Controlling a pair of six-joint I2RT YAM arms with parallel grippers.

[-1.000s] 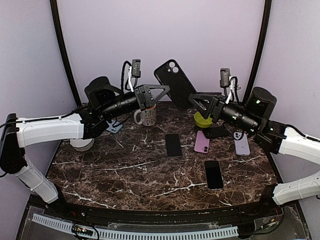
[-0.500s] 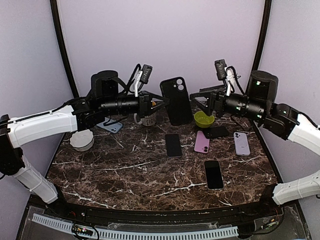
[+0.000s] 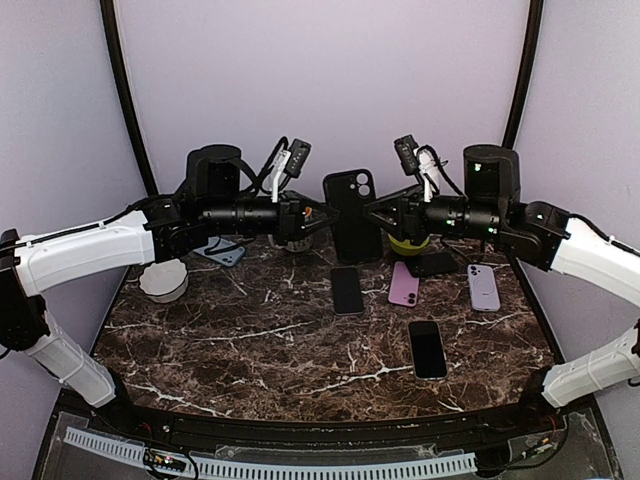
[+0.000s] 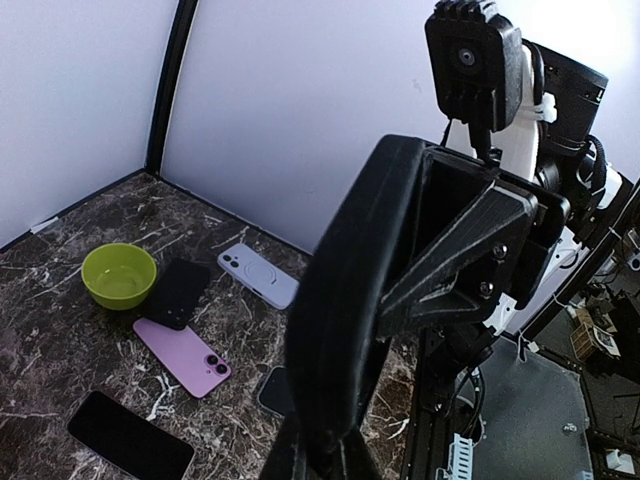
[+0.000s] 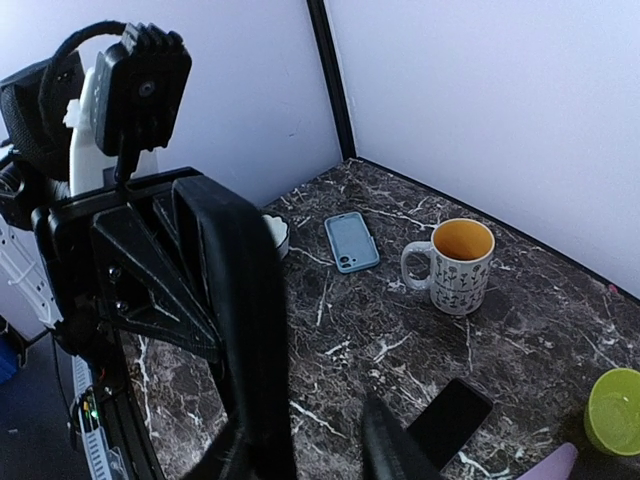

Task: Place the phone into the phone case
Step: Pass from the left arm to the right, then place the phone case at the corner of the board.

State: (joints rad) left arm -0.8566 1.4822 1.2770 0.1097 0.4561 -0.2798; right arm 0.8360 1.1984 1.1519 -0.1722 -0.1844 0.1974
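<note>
Up above the black phone (image 3: 347, 290): phone case (image 3: 352, 215), black, upright, in midair
left gripper (image 3: 322, 216): up-left of that phone, clamped on the case's edge
right gripper (image 3: 372, 213): up-right of it, half-spread at the case's other edge, one finger clear

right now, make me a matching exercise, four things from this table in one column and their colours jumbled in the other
Things:
1 phone case held upright off the table
2 small bowl
3 mug
4 flat case lying near the mug

Colours:
a lime green
b light blue
c black
d white patterned outside, orange inside

Pairs: 1-c, 2-a, 3-d, 4-b
</note>
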